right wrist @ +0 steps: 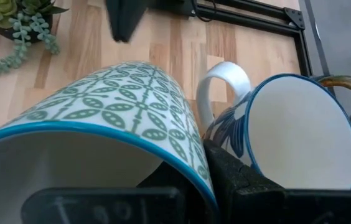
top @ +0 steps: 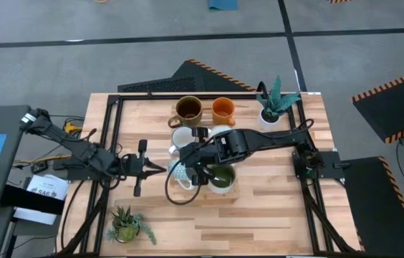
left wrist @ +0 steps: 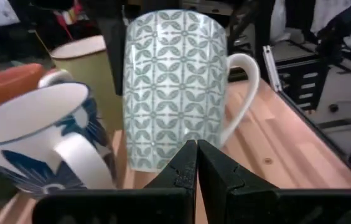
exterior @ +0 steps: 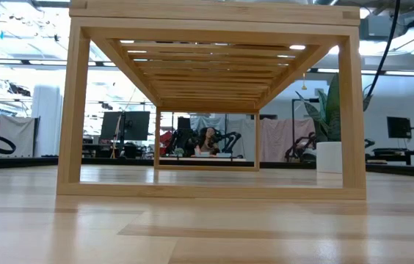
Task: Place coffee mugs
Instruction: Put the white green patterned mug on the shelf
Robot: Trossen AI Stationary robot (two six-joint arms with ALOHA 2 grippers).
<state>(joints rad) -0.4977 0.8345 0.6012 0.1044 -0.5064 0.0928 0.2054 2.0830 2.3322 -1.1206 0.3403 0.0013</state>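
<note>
1. Right wrist view, nearest first: your right gripper (right wrist: 203, 171) pinches the rim of the patterned mug (right wrist: 113, 106), one finger inside and one outside. The blue mug (right wrist: 300, 134) stands just beside it, almost touching.
2. In the left wrist view, your left gripper (left wrist: 196, 163) has its fingers pressed together with nothing in them. It points at the patterned mug from close by.
3. From above, the mugs stand bunched in the middle of the table (top: 273, 215). The green mug (top: 222, 179) is near the front, next to the patterned one. A white mug (top: 182, 137) is behind them.
4. Farther back stand the brown mug (top: 188, 109) and the orange mug (top: 223, 110), side by side. They look placed already.
5. I think the job is well along, with the patterned mug not let go yet.
6. Watch out: the mugs are packed tight, so a bump could tip one. The left gripper is close too.
7. A plant (top: 276, 104) sits at the far corner and another plant (top: 127, 223) at the near corner, both well away.
</note>
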